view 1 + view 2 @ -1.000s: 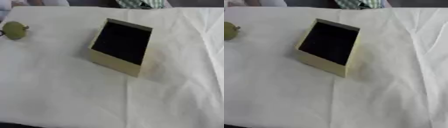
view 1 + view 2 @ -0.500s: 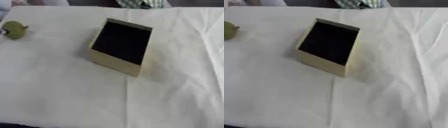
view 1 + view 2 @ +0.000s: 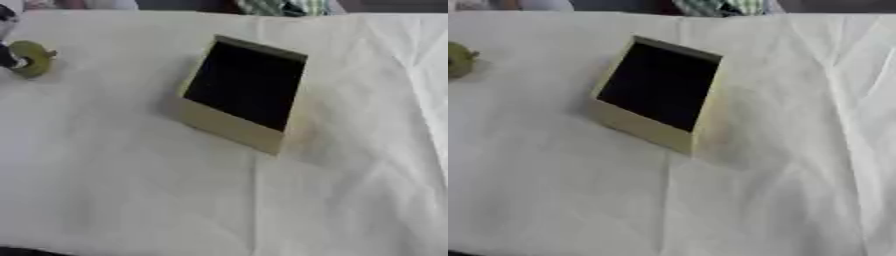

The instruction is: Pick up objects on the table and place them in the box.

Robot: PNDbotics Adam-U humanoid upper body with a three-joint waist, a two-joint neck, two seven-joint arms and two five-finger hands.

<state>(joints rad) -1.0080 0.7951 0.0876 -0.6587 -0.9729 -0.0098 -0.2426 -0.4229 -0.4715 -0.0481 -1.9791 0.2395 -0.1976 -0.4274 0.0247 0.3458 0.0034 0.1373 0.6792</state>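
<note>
The box [image 3: 243, 95] stands near the middle of the table [image 3: 131, 200], which is covered with a white cloth [image 3: 798, 190] that shows creases on my right side. The box is tan on the outside, open at the top, and dark inside; I can make out nothing lying in it. It sits askew to the table edges, one corner toward me. Well apart from it, at the far left of the table, lies a small round olive-green object [image 3: 31, 58]. At that same left edge of the left eye view, a black and silver part of my left hand [image 3: 7, 55] shows just beside the green object, seemingly touching it; I cannot tell how its fingers are set. My right hand appears in neither view.
</note>
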